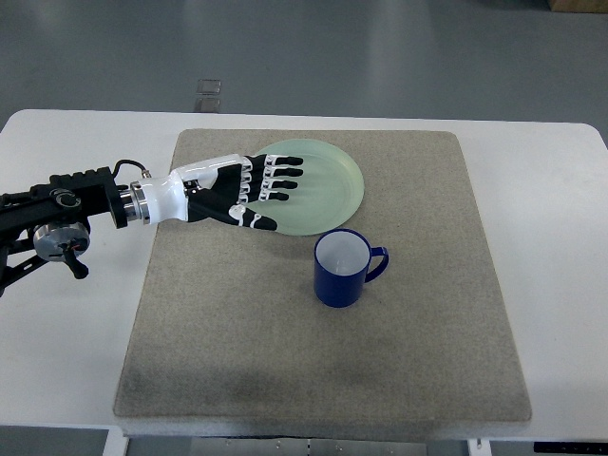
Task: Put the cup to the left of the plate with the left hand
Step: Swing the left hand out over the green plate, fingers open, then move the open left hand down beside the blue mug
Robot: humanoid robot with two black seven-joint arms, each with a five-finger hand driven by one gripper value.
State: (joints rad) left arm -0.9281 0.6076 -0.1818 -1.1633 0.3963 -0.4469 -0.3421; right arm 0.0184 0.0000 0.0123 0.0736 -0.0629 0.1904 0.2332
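I am seeing my left hand (249, 193) hanging over the left side of the pale green plate (328, 195), its fingers spread flat and holding nothing. The blue cup (342, 269) is standing upright on the grey mat (237, 332), just near of the plate's right part.

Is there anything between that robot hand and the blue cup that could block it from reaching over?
Nothing visible does. The left hand hovers open over the green plate; the blue cup stands upright just below the plate's rim, with only bare mat between.
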